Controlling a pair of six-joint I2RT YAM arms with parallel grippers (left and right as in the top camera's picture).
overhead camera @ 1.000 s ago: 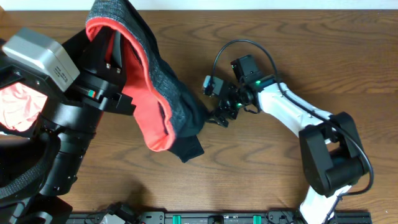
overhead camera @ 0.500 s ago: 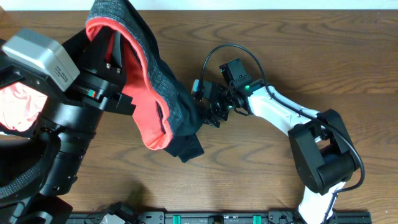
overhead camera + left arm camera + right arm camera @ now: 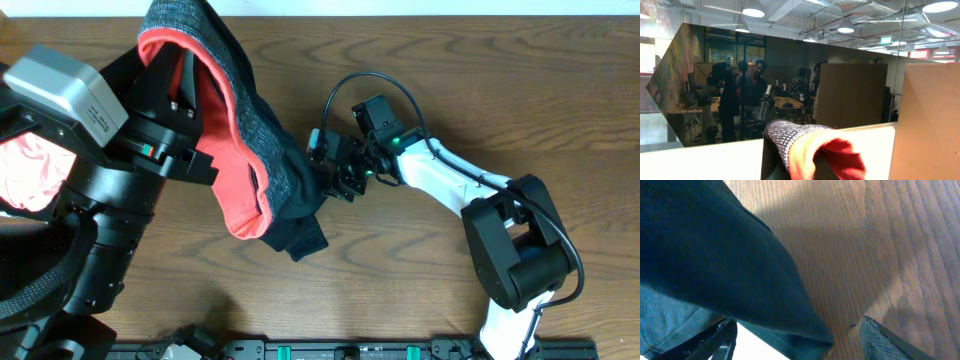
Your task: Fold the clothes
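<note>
My right gripper (image 3: 337, 178) has slid toward nine o'clock across the table (image 3: 520, 90) since a second ago. It has gone from clear of the cloth to right up against the black fabric. My left arm (image 3: 110, 180) and what it carries have not shifted.

The leggings (image 3: 290, 185) hang in the air from my left gripper (image 3: 185, 88), left of the table's centre in the overhead view. The grey waistband (image 3: 255, 120) is uppermost, at about eleven o'clock. It gapes open so that its coral-red inside (image 3: 235, 200) faces the camera. The black part trails down toward five o'clock and ends in a bunched fold near the middle of the table. Whether that fold touches the wood I cannot tell.

My left fingers are shut on the leggings. They sit mostly hidden in the mouth of the waistband. In my left wrist view the grey knit and its red lining rise at six o'clock.

My right fingers (image 3: 882, 341) stand well apart. In my right wrist view one is at seven o'clock and the other at five o'clock. A black fold of the leggings comes down from ten o'clock, and its edge lies in the gap between them. It sits nearer the five o'clock finger and is not pinched. Bare wood fills the view from twelve to four o'clock.
</note>
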